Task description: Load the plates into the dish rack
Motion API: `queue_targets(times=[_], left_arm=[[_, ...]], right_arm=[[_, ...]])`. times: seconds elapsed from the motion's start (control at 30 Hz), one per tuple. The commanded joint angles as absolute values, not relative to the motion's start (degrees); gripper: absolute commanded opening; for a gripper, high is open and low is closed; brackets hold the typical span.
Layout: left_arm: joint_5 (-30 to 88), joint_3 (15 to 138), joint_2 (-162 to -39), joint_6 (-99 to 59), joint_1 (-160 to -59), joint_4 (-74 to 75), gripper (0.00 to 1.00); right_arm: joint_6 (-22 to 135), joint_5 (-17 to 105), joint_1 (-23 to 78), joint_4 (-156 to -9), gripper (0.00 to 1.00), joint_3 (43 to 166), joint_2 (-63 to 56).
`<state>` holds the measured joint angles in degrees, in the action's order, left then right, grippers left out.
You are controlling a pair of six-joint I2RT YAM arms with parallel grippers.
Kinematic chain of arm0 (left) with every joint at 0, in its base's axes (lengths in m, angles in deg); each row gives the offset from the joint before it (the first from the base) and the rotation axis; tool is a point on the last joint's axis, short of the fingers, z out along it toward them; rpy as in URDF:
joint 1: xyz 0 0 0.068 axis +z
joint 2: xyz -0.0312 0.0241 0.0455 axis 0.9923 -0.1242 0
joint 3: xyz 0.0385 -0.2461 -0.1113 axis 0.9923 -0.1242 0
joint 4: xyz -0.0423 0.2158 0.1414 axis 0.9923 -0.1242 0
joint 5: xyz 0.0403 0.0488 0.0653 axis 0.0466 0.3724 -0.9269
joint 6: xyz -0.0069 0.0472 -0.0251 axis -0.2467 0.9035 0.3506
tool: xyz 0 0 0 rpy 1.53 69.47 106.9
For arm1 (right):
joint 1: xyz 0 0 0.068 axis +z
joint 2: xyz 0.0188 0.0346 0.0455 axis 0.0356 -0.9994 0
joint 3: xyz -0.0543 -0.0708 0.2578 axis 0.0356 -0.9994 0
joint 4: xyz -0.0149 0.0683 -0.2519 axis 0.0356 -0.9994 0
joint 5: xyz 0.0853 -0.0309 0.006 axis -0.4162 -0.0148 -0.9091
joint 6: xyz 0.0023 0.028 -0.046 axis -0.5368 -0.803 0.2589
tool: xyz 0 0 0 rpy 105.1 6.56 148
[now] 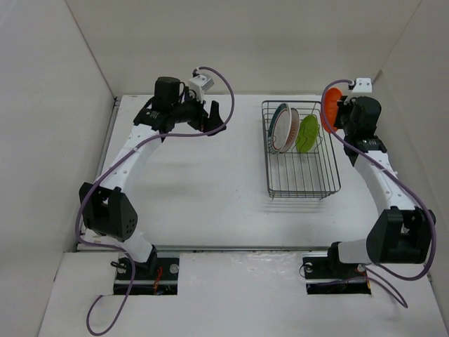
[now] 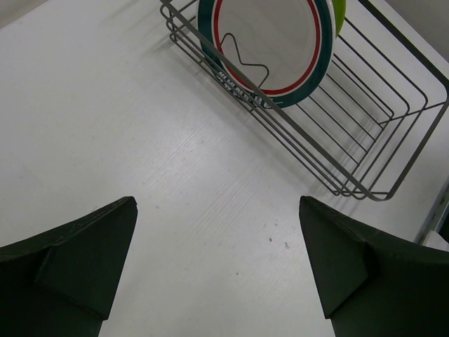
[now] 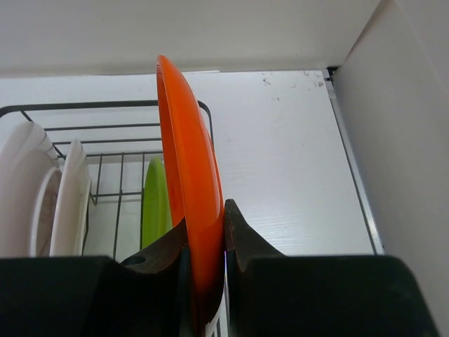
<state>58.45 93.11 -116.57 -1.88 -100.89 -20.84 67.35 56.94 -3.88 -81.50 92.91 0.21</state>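
a white counter (image 1: 196,189) holds the wire dish rack (image 1: 302,196), three plates (image 1: 306,133) upright inside. the right end effector (image 3: 207,219) clamps the orange plate (image 3: 186,161) on edge at its far right corner; the left end effector (image 2: 217,203) gapes empty.

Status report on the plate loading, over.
Left gripper open, empty. Right gripper shut on round orange plate, on edge at far right corner of dark wire dish rack. Teal-rimmed white plate, second white plate, lime-green plate racked. Nothing in the way.
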Motion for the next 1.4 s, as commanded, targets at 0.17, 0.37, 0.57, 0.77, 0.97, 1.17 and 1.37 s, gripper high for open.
queue_targets(times=[0.17,0.37,0.57,0.77,0.97,1.17,1.37], left_arm=[[60.55,90.99,-113.00,-1.06,-100.89,-18.50,1.00],[61.07,90.99,-113.00,-1.06,-100.89,-18.49,1.00],[61.69,90.99,-113.00,-1.06,-100.89,-18.49,1.00],[62.22,90.99,-113.00,-1.06,-100.89,-18.49,1.00],[62.22,90.47,-113.00,-1.06,-100.89,-18.49,1.00],[62.22,89.41,-111.86,-0.53,-100.89,-17.97,1.00],[62.22,89.41,-111.86,-0.53,-100.89,-17.97,1.00]], right_arm=[[65.93,57.37,-4.85,-75.84,0.00,93.80,-1.26],[65.31,56.23,-4.85,-75.84,0.00,94.33,-4.68],[65.31,56.23,-4.85,-75.84,0.00,95.47,-7.42],[64.78,56.93,-4.85,-75.84,0.00,95.47,-8.56],[63.55,57.46,-4.85,-75.84,0.00,94.87,-10.49],[63.55,59.48,-3.80,-75.84,0.00,94.86,-11.90],[63.55,61.15,-3.27,-76.36,0.00,95.39,-13.75]])
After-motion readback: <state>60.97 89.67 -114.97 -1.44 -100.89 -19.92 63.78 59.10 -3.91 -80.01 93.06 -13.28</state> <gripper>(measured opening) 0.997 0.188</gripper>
